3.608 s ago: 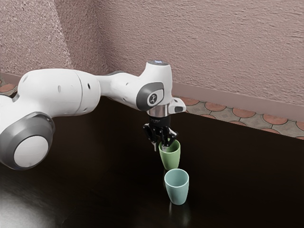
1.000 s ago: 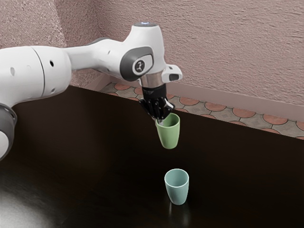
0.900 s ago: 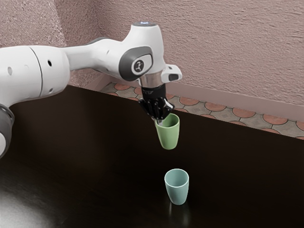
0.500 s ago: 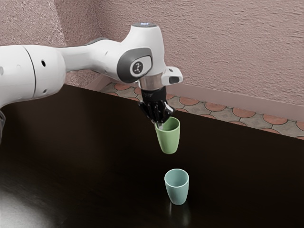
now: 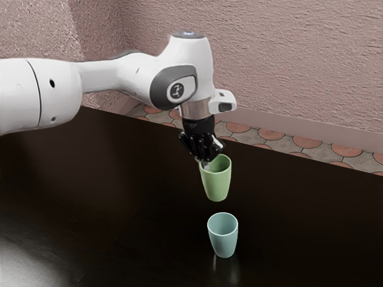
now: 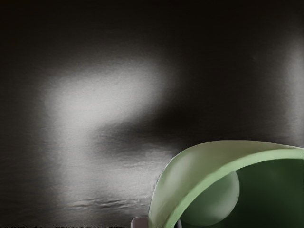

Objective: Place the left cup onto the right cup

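**Task status.** The pick-up is done; the placing is not. The green cup (image 5: 216, 177) hangs clear of the table (image 5: 90, 197), carried by the gripper (image 5: 207, 158). The blue cup (image 5: 222, 235) stands upright on the table, mouth up, with nothing touching it. An open gap of air separates the two cups.

**Load position.** In the exterior view the blue cup lies at about 6 o'clock from the green cup, a shade toward 5 o'clock. I judge the carry to be nearly lined up in this view. I cannot confirm the alignment in depth from one side camera.

**Steps left, as I judge them.**
1. Centre the green cup over the blue cup's mouth.
2. Lower it until its base enters that mouth.
3. Release and withdraw.

**Tool state.** The fingers stand close together and pinch the green cup's wall at the rim, on the 10 o'clock side of its mouth. The cup hangs mouth up, close to upright. In the wrist view its rim and inside (image 6: 223, 190) sit just under the hand, above the dark glossy table (image 6: 95, 95).

**Arm pose.** The arm (image 5: 119, 78) enters the exterior view from 9 o'clock and reaches toward 3 o'clock. The wrist is bent so that the hand points down to about 6 o'clock, canted slightly toward 5 o'clock.
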